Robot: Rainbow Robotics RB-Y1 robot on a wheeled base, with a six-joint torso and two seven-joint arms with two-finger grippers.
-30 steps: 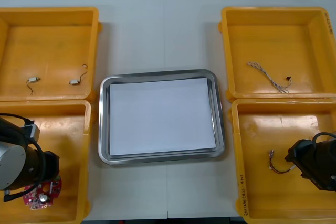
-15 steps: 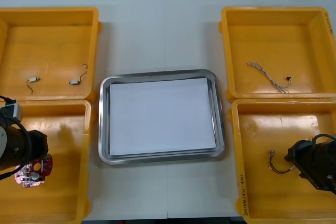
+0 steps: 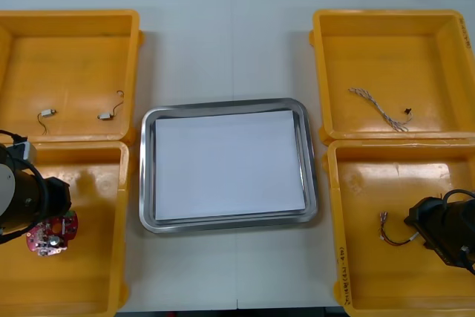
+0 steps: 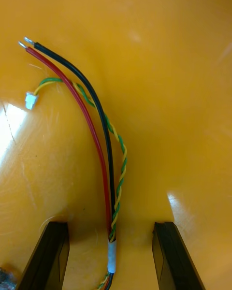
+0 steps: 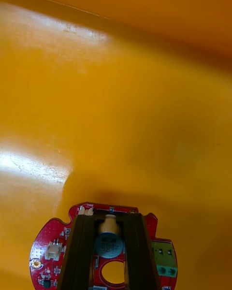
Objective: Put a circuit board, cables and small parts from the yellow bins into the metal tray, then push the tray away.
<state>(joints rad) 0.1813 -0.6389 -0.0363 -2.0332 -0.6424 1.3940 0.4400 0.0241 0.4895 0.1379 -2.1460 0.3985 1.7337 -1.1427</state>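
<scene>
My left gripper [image 5: 110, 221] is shut on the blue round part of a round red circuit board [image 5: 48, 252], holding it just above the floor of the near left yellow bin [image 3: 96, 180]. From the front the board [image 3: 50, 234] shows beside my left arm. My right gripper [image 4: 112, 228] stands open low in the near right yellow bin [image 3: 371, 176]. Its fingers [image 4: 52, 256] straddle a cable bundle [image 4: 99, 140] of red, black and twisted yellow-green wires lying on the bin floor. The metal tray [image 3: 147, 183], white inside, sits between the bins.
Two small metal parts [image 3: 47, 115] [image 3: 107, 115] lie in the far left bin. A twisted pale cable [image 3: 378, 105] lies in the far right bin. Bin walls stand close around both grippers.
My left gripper has carried the circuit board off the bin floor and toward the far side of the near left bin. The right arm has barely moved.
</scene>
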